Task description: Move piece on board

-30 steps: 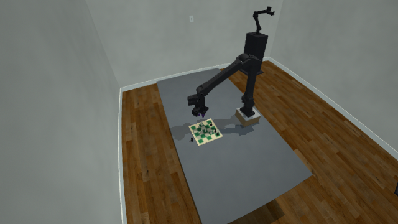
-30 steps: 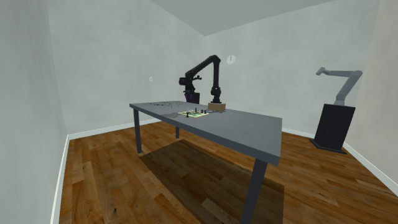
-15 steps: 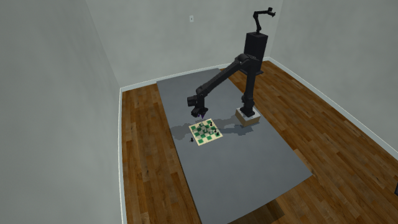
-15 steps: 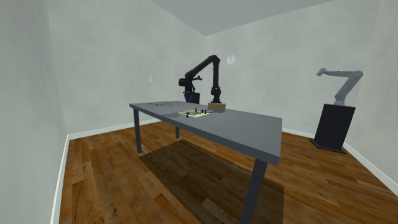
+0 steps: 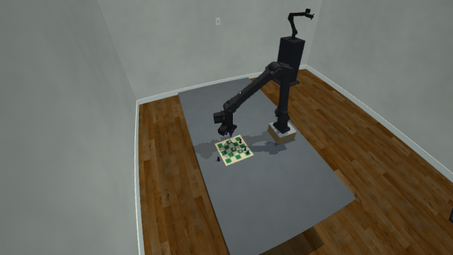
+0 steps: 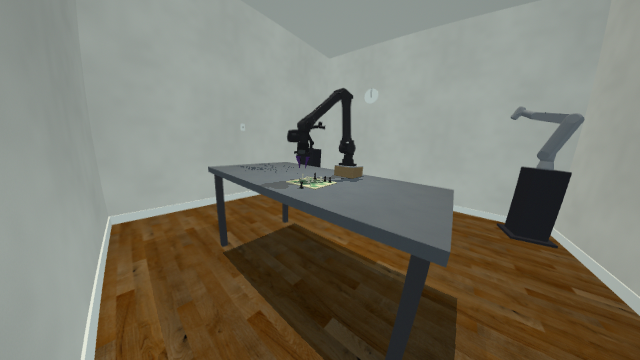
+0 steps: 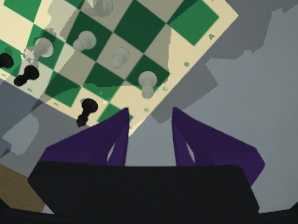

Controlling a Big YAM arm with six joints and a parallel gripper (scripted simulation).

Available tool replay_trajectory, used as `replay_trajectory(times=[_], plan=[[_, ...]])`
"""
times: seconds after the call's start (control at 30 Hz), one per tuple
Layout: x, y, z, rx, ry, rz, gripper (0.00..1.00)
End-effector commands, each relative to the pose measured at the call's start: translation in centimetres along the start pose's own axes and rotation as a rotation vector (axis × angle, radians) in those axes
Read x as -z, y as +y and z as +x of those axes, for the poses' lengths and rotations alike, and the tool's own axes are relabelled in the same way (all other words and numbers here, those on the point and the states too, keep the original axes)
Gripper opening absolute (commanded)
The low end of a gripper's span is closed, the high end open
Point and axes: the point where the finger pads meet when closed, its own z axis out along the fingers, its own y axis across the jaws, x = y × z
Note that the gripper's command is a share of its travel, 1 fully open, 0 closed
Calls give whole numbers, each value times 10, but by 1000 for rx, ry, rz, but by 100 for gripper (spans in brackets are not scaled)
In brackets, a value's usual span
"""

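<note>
A black robot arm [image 5: 248, 90] reaches out from a tan block [image 5: 279, 136] on the grey table [image 5: 276, 191]. Its end effector [image 5: 228, 134] hangs in the air over the far edge of the chess board [image 5: 219, 151]. It has two purple fingers that point down. They are partly open, with a gap between them, and nothing is in the gap. In the wrist view you can see grey table and the board's cream edge through that gap.

The chess board has green and cream squares. It lies flat on the table, near the arm's block. Some pale pieces stand in the middle of the board, such as one pale piece [image 7: 148, 83] near the edge closest to the fingers. A few black pieces stand along one side. One black pawn [image 7: 87, 110] is on a cream square in the board's edge row, just beside the left purple finger in the wrist view. Two more black pieces [image 7: 27, 75] are close together farther along that side.

One small black piece [image 5: 218, 159] stands alone on the table, just off the board's corner.

The letters A, B and C on the board can be read in the wrist view, but the numbers are too small to read, so I cannot tell which squares are C1 and C5.

A second, grey arm [image 6: 550, 132] stands on a black box on the floor, well apart from the table.
</note>
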Motion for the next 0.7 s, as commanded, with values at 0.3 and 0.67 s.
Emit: replay_trajectory(times=[0.3,0.67], plan=[[-19,-2,4,-4,-5,1,36],[-17,-4,2,-4,-17,14,36]])
